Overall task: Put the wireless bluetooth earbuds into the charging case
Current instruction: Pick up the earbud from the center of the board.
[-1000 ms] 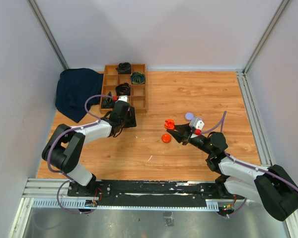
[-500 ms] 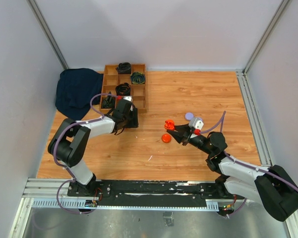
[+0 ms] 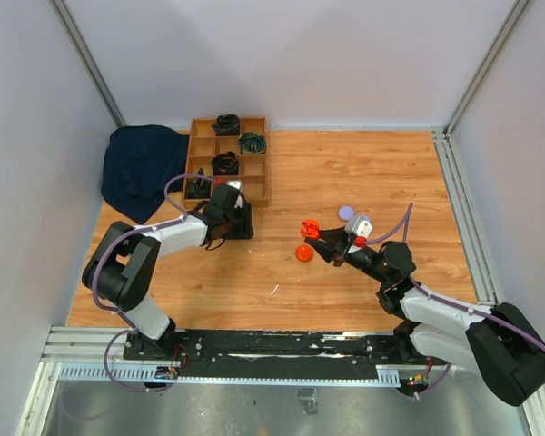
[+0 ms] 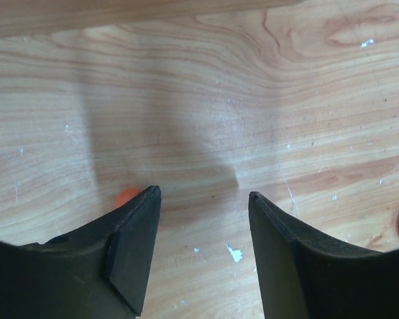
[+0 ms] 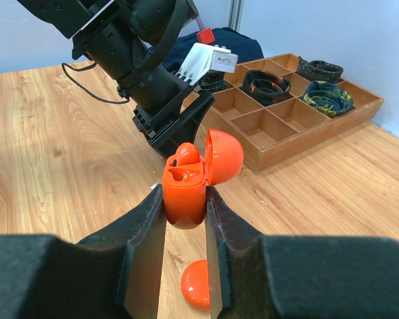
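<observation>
The left arm (image 3: 168, 234) reaches low to the right. The left gripper (image 4: 203, 194) points down at the table (image 4: 206, 100), just near the tray (image 3: 254, 182). Its fingers stand spread with nothing between them. A small orange piece (image 4: 128, 196) lies at the left fingertip, too hidden to identify.

The right arm (image 3: 418, 295) reaches left. The right gripper (image 5: 185, 196) is pressed onto the case (image 5: 189, 183) and holds it above the table, lid open. One earbud (image 5: 185, 155) sits in the case. A disc (image 5: 196, 284) lies below it.

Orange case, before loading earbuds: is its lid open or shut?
Open: the lid stands hinged back above the charging case in the right gripper.
</observation>
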Controlling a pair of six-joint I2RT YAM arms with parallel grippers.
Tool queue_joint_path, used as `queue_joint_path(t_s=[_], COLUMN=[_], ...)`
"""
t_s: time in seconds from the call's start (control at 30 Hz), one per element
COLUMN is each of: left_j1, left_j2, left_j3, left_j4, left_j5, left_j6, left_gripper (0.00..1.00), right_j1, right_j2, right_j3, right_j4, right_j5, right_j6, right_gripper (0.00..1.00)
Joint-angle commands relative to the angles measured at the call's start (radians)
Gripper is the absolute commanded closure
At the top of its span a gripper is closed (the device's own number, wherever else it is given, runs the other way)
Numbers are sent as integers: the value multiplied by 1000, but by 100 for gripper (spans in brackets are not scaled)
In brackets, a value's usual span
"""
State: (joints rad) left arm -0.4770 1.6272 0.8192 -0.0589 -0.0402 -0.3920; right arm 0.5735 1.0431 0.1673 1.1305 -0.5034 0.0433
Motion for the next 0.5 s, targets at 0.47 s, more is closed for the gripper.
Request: queue_joint_path(t_s=[0.47], left_j1=[6], left_j2=[-151], left_j3=[10], left_j4=[-149], left_j5=[-173], left_j6=[-78], left_gripper=[35], right_j1=[9], right_j2=[-5], right_j3=[3], right_j4=[11], right_j5=[11], right_j6=[-25], right_gripper=[84])
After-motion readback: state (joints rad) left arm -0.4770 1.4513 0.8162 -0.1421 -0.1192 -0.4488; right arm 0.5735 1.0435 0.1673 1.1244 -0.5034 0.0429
